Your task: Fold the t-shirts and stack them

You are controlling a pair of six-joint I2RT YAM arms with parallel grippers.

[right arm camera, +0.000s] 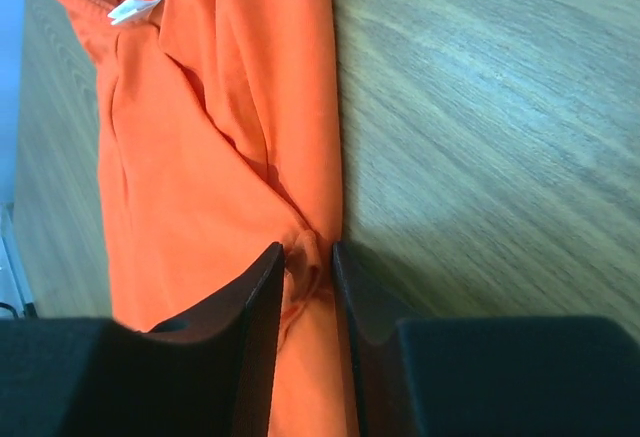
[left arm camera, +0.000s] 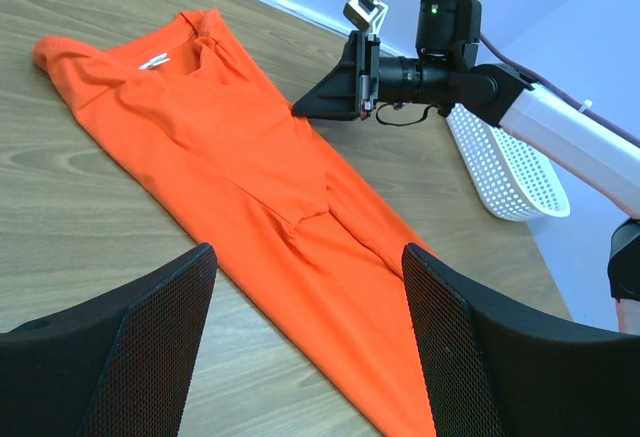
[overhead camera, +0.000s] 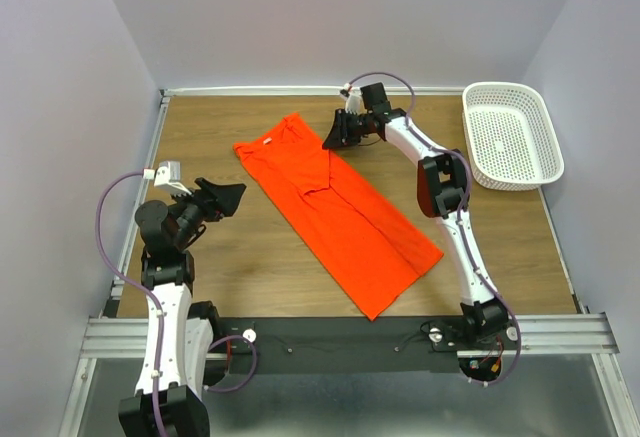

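Wood-grain table (overhead camera: 250, 257) between pale walls (overhead camera: 300, 17) bears orange t-shirt (overhead camera: 340, 212).

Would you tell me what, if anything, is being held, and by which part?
The right gripper pinches the t-shirt by its folded side edge, toward the collar end; the left gripper holds nothing.

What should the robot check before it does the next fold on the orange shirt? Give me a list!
1. Right hand pinches the t-shirt edge: ok, fabric sits in its grip.
2. Left hand open and ready: ok, it hovers beside the shirt, touching nothing.
3. Shirt lies flat on the table: ok, folded into a long strip.
4. Basket out of the way: ok, apart from the shirt.
5. Grip catches every layer: cannot tell.
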